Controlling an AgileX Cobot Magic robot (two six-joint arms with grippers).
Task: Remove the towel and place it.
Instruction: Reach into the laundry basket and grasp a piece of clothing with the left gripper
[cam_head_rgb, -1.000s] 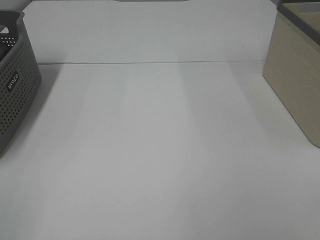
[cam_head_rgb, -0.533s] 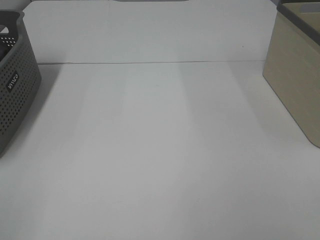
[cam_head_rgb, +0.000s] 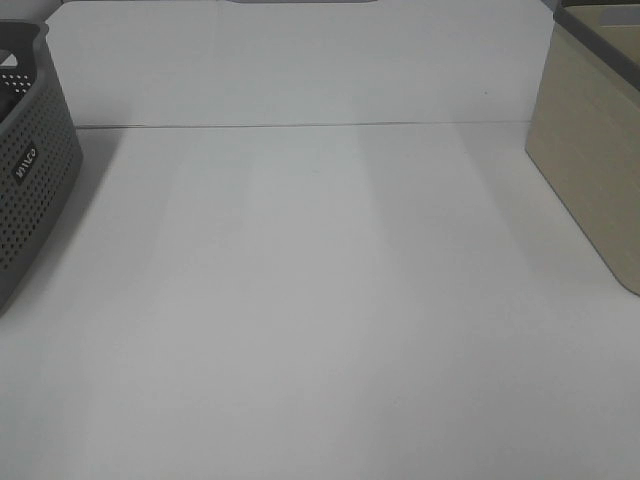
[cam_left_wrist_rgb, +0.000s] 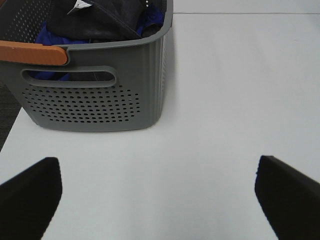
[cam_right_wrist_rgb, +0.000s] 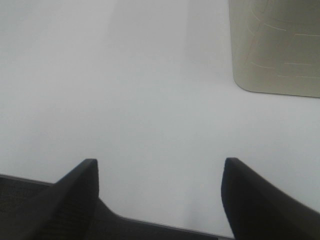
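Towel (cam_left_wrist_rgb: 100, 17) heaped in grey basket (cam_left_wrist_rgb: 95, 100) on table (cam_left_wrist_rgb: 225, 75), over blue cloth. Probably soft, limp and light, yet long enough to drag on the rim; best pinched at a raised fold. Left fingers (cam_left_wrist_rgb: 30, 195) spread wide, empty, short of basket. Right fingers (cam_right_wrist_rgb: 75, 195) parted, empty.

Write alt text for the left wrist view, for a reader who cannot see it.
A grey perforated basket with an orange handle stands on a white table, holding the dark towel on top of blue cloth. The open jaws of the left gripper frame the foreground, apart from the basket and holding nothing.
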